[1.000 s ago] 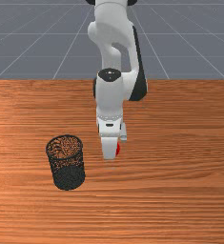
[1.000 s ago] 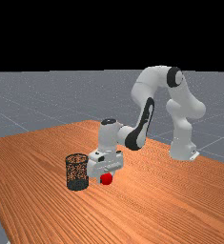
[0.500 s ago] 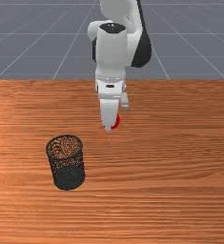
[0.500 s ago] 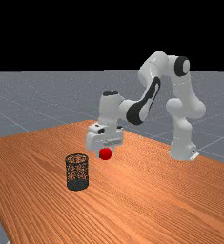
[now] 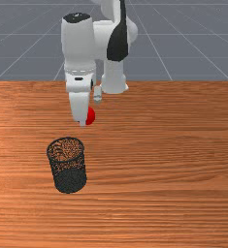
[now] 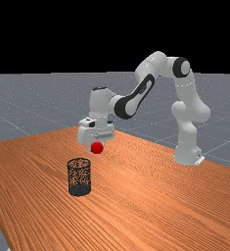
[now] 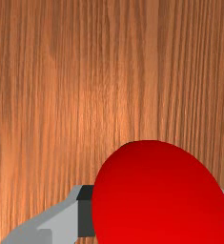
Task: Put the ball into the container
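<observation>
Arm [image 6: 144, 90] bent at its elbow, smooth white with black bands, reached out with the gripper [image 6: 97, 146] pointing down, well clear of the wood. Two fingers [image 7: 49, 220] held the ball [image 7: 158, 198], a plain, rounded red thing, between them, a flat dark pad [image 7: 85, 214] against one side. Below the gripper, somewhat toward the far view's left, the bin [image 6: 79, 175] stood upright, an open-topped cylinder of black mesh, on the table's [image 5: 183, 169] streaky orange-brown grain.
</observation>
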You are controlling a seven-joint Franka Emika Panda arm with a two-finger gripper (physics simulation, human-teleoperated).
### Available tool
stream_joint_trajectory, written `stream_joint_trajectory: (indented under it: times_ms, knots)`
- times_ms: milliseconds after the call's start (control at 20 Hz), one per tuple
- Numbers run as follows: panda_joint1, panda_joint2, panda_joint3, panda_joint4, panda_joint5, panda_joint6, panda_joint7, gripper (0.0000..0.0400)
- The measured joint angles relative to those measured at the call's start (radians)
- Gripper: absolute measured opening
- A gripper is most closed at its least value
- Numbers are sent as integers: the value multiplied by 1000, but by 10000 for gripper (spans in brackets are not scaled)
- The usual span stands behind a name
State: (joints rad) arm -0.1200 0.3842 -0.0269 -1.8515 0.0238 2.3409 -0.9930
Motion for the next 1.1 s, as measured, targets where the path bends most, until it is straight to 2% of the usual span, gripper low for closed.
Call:
stream_joint_trajectory:
  times_ms: [350,750,800,1100]
  knots:
    - [-4,140,4,222,0,-84,-7,280]
    - [-75,193,-1,304,17,-119,-117,280]
    - [-68,232,-11,378,12,-181,-79,280]
    - [-49,279,-11,429,2,-220,-53,280]
